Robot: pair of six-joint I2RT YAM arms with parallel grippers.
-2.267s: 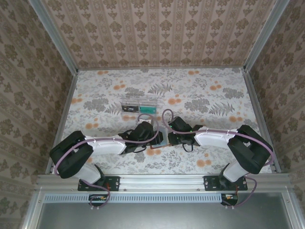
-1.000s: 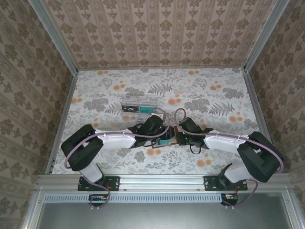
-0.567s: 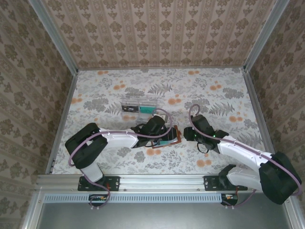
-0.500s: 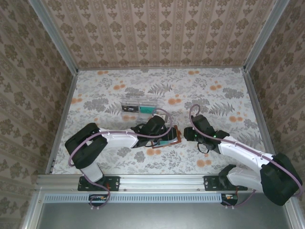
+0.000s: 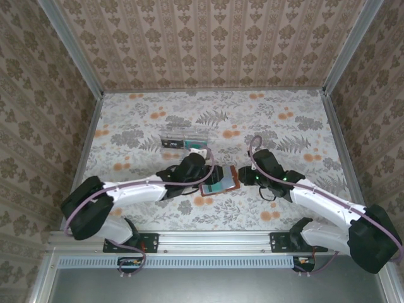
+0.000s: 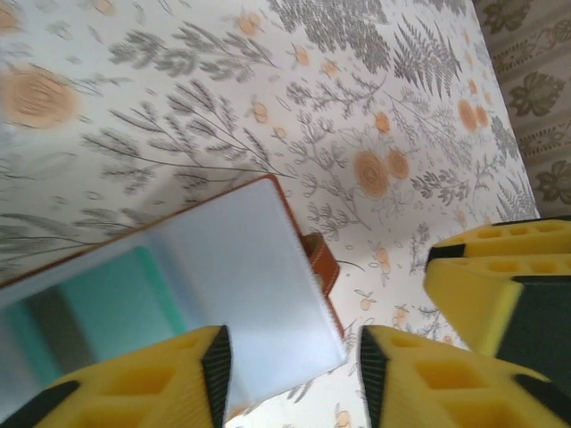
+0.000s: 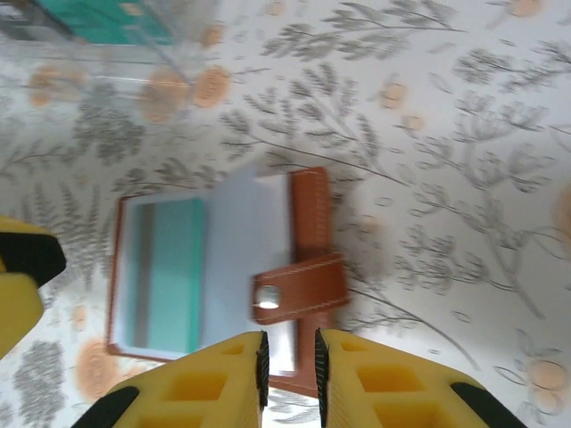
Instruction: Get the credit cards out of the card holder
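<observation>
Floral tabletop (image 5: 265, 123): both arms reach inward over the card holder (image 5: 221, 183); left end effector (image 6: 290, 379) parted, right end effector (image 7: 287, 370) narrow, holding nothing.

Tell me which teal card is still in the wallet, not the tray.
The teal card lying inside the open brown wallet between the two arms; the other teal card sits farther back in the clear tray.
</observation>
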